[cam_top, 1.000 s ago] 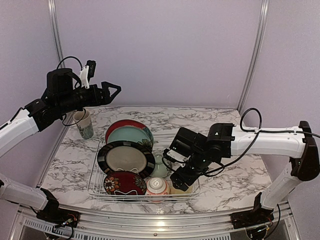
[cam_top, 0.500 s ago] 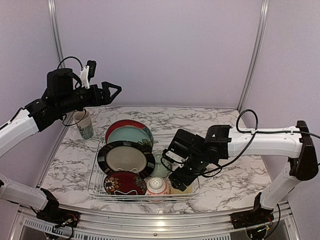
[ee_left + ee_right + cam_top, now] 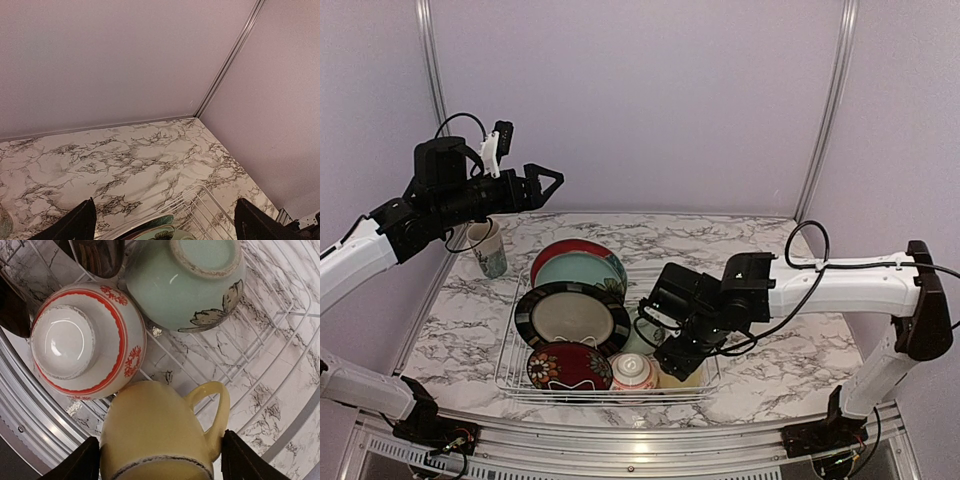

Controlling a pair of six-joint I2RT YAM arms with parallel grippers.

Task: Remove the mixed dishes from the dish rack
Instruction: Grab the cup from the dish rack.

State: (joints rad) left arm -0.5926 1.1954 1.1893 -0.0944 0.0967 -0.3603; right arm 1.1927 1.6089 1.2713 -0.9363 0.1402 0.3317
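Your right gripper [image 3: 159, 462] is reaching down into the near right corner of the dish rack [image 3: 506, 362], its jaws standing wide on either side of the yellow cup [image 3: 150, 430] lying there. You cannot tell whether the fingers [image 3: 87, 460] are pressing on it yet. Inside the rack beside that cup, the red-striped white bowl [image 3: 85, 342] and the pale green bowl [image 3: 185, 285] are sitting upside down. Your left gripper [image 3: 548, 185] is hanging high above the rack's far left corner, jaws spread fully and holding nothing. The patterned tall cup [image 3: 488, 248] is standing just outside that corner.
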